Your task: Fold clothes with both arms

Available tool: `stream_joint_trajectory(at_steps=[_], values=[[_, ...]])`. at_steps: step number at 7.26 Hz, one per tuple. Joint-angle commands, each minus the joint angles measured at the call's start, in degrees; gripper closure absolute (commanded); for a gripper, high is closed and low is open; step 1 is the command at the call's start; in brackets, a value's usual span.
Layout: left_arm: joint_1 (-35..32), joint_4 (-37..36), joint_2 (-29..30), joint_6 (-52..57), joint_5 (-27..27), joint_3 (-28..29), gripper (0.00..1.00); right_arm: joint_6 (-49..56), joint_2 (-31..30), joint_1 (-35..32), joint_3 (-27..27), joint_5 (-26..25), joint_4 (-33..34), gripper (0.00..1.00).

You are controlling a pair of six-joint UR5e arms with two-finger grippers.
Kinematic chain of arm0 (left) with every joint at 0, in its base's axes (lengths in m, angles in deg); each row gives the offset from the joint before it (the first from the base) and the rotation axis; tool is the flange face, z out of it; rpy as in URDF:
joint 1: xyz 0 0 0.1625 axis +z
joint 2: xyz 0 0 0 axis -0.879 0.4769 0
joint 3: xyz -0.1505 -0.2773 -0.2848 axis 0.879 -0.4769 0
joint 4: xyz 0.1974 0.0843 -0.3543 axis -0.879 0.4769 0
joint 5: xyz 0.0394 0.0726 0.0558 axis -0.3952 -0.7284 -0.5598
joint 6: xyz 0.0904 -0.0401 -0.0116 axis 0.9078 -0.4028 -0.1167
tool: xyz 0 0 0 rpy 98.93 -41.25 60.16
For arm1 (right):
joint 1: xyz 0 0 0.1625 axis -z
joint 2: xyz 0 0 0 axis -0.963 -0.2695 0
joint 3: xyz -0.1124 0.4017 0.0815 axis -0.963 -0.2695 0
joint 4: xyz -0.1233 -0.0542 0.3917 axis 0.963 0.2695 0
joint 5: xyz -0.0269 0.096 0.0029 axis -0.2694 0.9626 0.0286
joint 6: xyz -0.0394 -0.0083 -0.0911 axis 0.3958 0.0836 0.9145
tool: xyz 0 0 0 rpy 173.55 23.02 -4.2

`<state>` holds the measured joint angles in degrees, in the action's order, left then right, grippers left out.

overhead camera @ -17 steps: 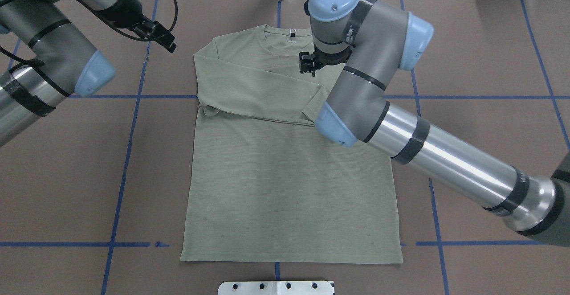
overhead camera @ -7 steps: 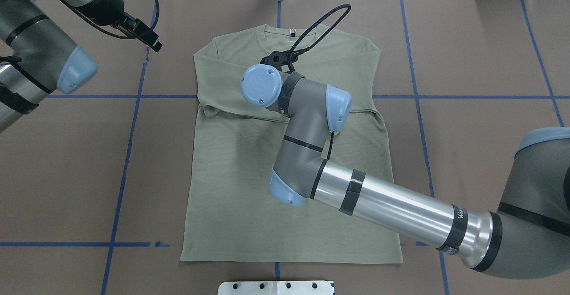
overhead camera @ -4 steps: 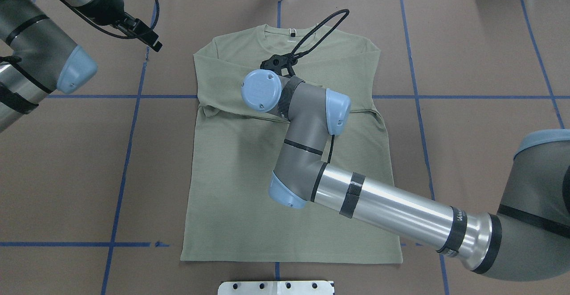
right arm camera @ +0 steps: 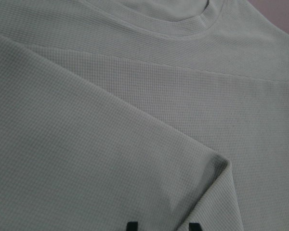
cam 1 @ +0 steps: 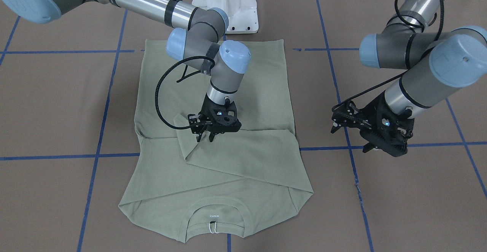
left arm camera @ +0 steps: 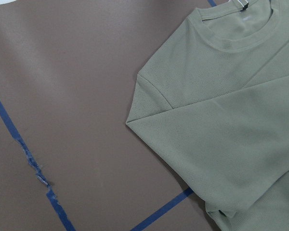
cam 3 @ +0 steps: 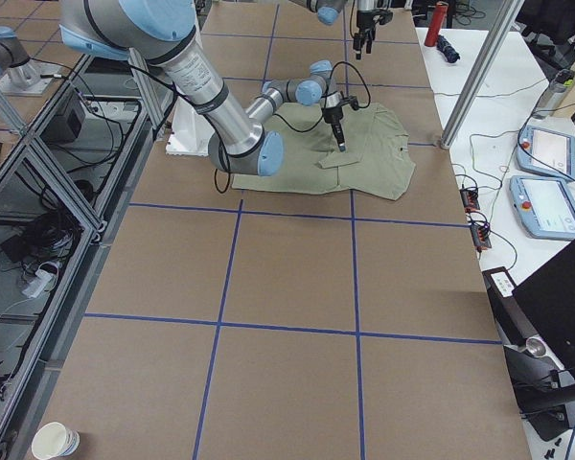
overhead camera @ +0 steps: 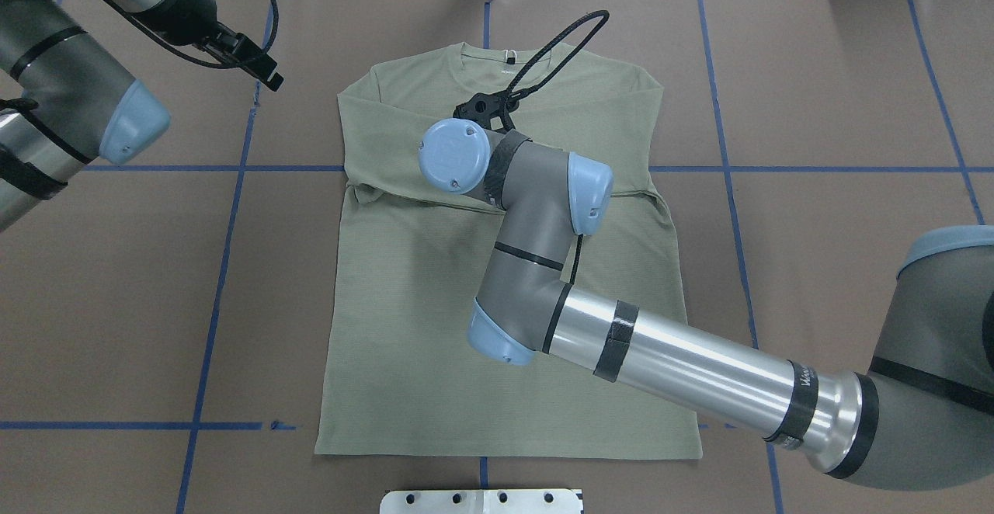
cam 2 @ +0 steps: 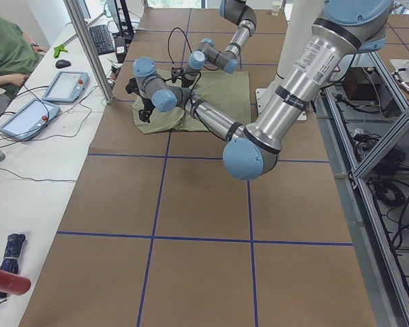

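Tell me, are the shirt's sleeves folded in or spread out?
Folded in. Both sleeves lie crossed over the chest of the shirt, one cuff by the right gripper; the body below lies flat, unfolded.

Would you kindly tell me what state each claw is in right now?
Left claw: open, holding nothing.
Right claw: open, holding nothing, over the shirt.

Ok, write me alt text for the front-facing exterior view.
A sage-green long-sleeved shirt lies flat on a brown table, both sleeves folded across its chest, collar nearest the camera. The right arm's hand hangs open just over a sleeve cuff; the left arm's hand hangs beside the shirt, over the table.
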<state>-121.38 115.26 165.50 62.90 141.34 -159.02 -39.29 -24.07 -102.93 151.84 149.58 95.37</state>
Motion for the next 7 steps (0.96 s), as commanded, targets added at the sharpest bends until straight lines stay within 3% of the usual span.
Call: stream_joint_trajectory(at_steps=[1,6,7], values=[[0.0,0.0,0.0,0.0,0.0,0.0,0.00,0.1,-0.7,0.0,1.4,0.0,1.5,0.54],[0.0,0.0,0.0,0.0,0.0,0.0,0.00,-0.4,-0.8,1.0,0.9,-0.1,0.9,0.58],[0.0,0.0,0.0,0.1,0.0,0.0,0.00,-0.1,-0.8,1.0,1.0,-0.1,0.9,0.64]])
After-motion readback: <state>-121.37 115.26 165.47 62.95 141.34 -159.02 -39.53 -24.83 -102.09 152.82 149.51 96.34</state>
